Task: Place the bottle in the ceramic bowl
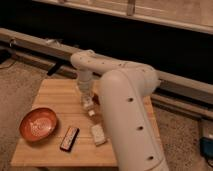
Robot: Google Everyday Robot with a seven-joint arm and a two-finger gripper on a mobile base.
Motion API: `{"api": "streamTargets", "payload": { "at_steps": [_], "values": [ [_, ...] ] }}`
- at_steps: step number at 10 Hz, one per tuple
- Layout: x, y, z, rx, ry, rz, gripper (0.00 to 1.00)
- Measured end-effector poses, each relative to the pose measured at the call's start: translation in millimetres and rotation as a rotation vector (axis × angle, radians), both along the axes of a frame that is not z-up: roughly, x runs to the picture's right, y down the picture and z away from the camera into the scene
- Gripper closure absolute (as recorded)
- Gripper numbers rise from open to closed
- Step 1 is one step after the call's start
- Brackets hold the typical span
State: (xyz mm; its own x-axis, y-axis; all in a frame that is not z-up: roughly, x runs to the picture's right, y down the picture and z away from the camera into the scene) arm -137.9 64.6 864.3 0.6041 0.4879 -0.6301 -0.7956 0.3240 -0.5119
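Presently we have the gripper [87, 98] hanging from the white arm [127, 105] over the middle of the wooden surface [55, 92], a little toward the right edge. How the jaws stand we cannot tell, whether spread or pinching something. Just under the gripper's lower end shows a small pale shape that we take for the bottle [90, 111]. It is right at the gripper, and we cannot say whether it is held, or whether it rests on the surface or is lifted clear.

The ceramic bowl [38, 125] sits by the left edge, toward the front-left corner, well apart from the gripper, with nothing visible in it. Between the two, near the front edge, lies a dark flat block [69, 138], and a pale block [98, 134] lies beside it, close against the arm.

We judge the step in hand to be the grasp or the first part of the carry, since the bottle is at the gripper and not yet in the bowl. The next move calls for a firm hold, enough height to pass over the bowl's rim, then travel leftward and toward the front edge. We would stop above the bowl's centre before letting go. We would keep the path behind the dark flat block.
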Motion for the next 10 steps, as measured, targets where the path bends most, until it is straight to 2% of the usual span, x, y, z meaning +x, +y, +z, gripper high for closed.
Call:
{"api": "streamTargets", "payload": {
  "at_steps": [3,6,8,10],
  "values": [
    [-73.7,0.7,-23.2,-0.026,-0.127,-0.073,1.0],
    [-129.1,-4.9,-52.2,-0.011,-0.218,-0.153,1.0],
    [-154.3,-1.5,-67.6,0.013,-0.254,-0.216,1.0],
    [-173.3,6.5,-69.2,0.009,-0.293,-0.262,1.0]
  ]
}}
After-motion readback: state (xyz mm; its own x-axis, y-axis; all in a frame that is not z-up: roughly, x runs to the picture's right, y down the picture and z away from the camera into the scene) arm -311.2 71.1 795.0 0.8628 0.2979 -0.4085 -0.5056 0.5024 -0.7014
